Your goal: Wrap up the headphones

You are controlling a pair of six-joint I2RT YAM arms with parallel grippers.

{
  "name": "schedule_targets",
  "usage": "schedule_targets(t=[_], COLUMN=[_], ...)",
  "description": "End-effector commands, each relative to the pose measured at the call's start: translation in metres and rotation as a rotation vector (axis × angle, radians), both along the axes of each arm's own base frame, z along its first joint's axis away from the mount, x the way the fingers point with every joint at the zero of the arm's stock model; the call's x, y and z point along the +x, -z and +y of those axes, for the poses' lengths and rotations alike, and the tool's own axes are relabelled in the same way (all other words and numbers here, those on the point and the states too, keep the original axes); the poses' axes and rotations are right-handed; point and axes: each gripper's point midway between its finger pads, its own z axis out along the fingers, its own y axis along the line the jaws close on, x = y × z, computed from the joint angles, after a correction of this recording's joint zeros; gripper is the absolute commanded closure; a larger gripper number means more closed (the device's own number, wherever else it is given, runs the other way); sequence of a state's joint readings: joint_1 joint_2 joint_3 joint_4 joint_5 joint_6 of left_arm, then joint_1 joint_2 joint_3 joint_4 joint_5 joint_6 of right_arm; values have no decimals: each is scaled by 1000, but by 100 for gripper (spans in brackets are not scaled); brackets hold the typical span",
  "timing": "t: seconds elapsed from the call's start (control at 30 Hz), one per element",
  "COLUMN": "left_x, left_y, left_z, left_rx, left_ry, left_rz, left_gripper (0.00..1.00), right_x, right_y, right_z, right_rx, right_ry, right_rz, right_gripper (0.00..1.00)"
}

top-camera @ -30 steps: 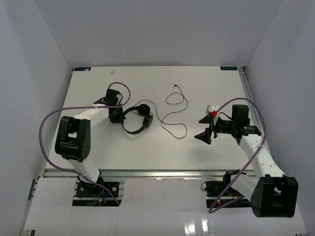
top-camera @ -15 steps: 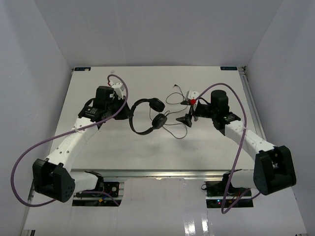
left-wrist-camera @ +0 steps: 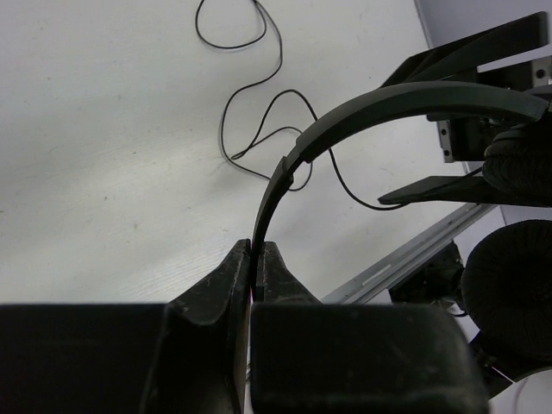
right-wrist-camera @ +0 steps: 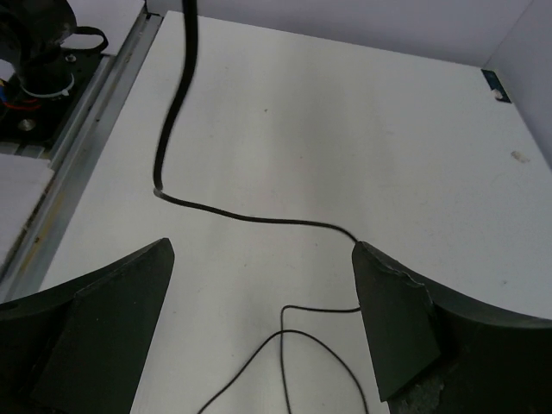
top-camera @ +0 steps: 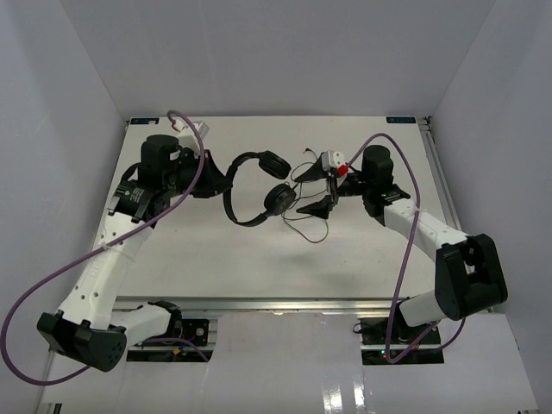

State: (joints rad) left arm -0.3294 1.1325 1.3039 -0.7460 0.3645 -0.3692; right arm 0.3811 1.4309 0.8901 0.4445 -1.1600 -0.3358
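The left jaws are clenched on the thin headband of the headphones (top-camera: 279, 200). In the left wrist view the two black fingers (left-wrist-camera: 226, 285) pinch the band edge-on. The band (left-wrist-camera: 405, 99) arcs away from them toward 2 o'clock, and the two round padded earcups (left-wrist-camera: 516, 276) sit at 3 to 4 o'clock.

From above, the headphones sit near the middle of the desk (top-camera: 216, 259), at 3 o'clock from the left jaws. The open side of the band faces 3 o'clock, with one earcup (top-camera: 274, 164) at 12 o'clock of the other. They appear to be held up off the surface.

The right jaws are released and spread wide, gripping nothing. They sit just beside the earcups, at 3 o'clock from them. In the right wrist view, the thin black cable (right-wrist-camera: 259, 220) drops from 11 o'clock onto the desk and runs across the gap between the two dark fingers (right-wrist-camera: 392, 319), touching neither. More of it loops toward 6 o'clock.

From above, loose cable (top-camera: 309, 231) trails at 12 and 6 o'clock of the right jaws.

The left arm (top-camera: 103, 267) reaches in from 7 o'clock and the right arm (top-camera: 423, 228) from 5 o'clock. Each carries a thick purple lead (top-camera: 17, 319).
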Motion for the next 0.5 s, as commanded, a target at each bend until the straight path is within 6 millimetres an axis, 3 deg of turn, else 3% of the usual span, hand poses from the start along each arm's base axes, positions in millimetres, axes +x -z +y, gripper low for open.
schedule_targets(t=[0.0, 0.13, 0.37, 0.47], left_x=[-20, -27, -34, -36], left_y=[-59, -83, -106, -118], left_z=[-9, -16, -25, -28], left_rx=[-112, -172, -240, -275], left_ry=[48, 84, 132, 149], left_rz=[-77, -100, -115, -132], left_gripper=[100, 100, 100, 100], right_x=[5, 8, 10, 3], right_y=[-22, -18, -17, -15], right_z=[8, 19, 37, 44], right_rx=[-3, -19, -42, -42], right_ry=[-90, -63, -70, -101], right_rz=[-201, -233, -259, -241], right_gripper=[10, 10, 10, 2])
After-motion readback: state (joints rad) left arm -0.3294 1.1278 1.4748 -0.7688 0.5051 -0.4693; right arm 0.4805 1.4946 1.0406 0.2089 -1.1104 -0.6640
